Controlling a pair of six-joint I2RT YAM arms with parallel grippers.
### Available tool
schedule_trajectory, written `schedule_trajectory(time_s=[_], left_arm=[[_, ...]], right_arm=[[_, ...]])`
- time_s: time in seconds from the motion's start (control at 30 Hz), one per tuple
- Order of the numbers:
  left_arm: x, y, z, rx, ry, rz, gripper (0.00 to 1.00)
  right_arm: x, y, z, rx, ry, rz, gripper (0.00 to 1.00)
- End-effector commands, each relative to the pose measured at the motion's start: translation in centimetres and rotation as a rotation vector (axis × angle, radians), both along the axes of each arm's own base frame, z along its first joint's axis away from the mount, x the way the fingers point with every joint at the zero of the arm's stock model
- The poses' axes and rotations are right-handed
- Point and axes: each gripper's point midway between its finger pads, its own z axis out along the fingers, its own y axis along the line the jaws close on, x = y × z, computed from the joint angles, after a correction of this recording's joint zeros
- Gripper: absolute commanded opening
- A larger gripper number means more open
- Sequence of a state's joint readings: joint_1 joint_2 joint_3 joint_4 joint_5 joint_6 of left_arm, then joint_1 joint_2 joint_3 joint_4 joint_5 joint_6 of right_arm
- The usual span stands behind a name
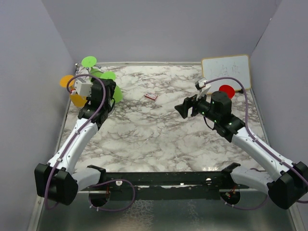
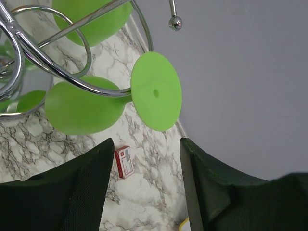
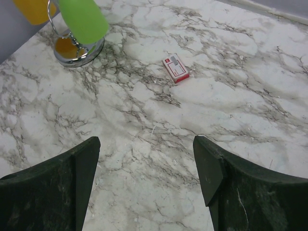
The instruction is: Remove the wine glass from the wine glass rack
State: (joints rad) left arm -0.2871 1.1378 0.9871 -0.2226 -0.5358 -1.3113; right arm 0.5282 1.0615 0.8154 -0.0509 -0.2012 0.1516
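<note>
The wine glass rack (image 1: 83, 79), a silver wire stand, is at the far left of the table and holds green, orange and yellow wine glasses. In the left wrist view a green wine glass (image 2: 82, 109) hangs by its stem from a curled rack arm (image 2: 48, 62), with its round foot (image 2: 156, 91) facing me. My left gripper (image 2: 147, 144) is open and empty just short of that glass; it also shows in the top view (image 1: 109, 92). My right gripper (image 1: 185, 109) is open and empty over mid-table, and its wrist view (image 3: 147, 144) shows only marble between the fingers.
A small red and white box (image 1: 150, 96) lies on the marble between the arms. A white board (image 1: 226, 72) leans at the back right with a red round glass (image 1: 226, 90) in front of it. Grey walls close in on three sides.
</note>
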Motion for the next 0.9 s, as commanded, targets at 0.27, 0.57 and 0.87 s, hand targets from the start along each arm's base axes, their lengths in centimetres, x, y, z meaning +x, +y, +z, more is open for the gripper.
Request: schedule_trajectory(time_s=[0.27, 0.57, 0.87], left_arm=[[2.0, 1.8, 1.4, -0.004, -0.045, 0.116, 0.52], [2.2, 2.5, 0.5, 0.016, -0.016, 0.15, 0.48], [3.1, 2.3, -0.2, -0.003, -0.003, 0.136, 0.43]], right_arm=[[0.3, -0.5, 1.3, 0.025, -0.059, -0.027, 0.79], [0.2, -0.5, 1.4, 0.027, -0.063, -0.026, 0.78], [0.3, -0.3, 1.3, 0.028, -0.061, -0.02, 0.78]])
